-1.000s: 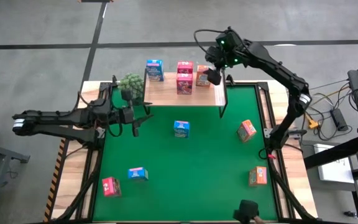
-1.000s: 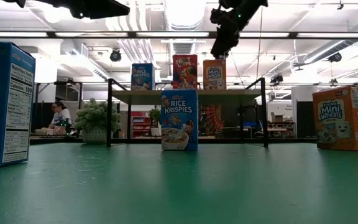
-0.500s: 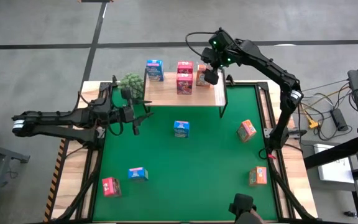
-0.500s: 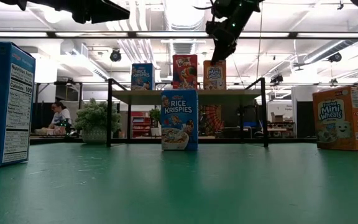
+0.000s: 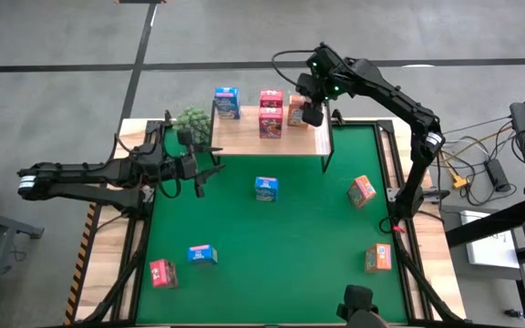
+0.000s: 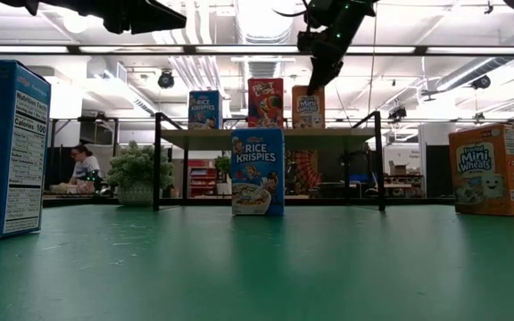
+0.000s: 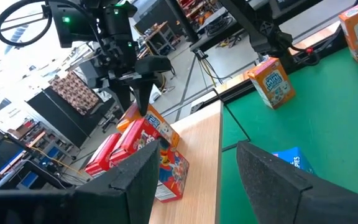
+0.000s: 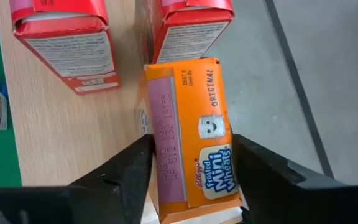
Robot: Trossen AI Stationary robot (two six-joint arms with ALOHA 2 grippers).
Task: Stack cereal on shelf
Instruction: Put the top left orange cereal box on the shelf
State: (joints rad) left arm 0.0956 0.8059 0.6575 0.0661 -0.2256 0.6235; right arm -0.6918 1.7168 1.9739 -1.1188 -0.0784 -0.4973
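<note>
A: How crowded is the shelf (image 5: 244,135)?
B: Its right end is packed: two red boxes (image 5: 271,111) and an orange box (image 5: 296,111) stand close together, the right hand (image 5: 312,113) closing on the orange one.
A: Any free plank?
B: Yes, between the blue box (image 5: 226,102) and the red boxes, and along the front edge.

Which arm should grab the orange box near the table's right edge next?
Right. The right gripper is closing on a box on the shelf, on the same side as that orange box. The left gripper waits across the table.
</note>
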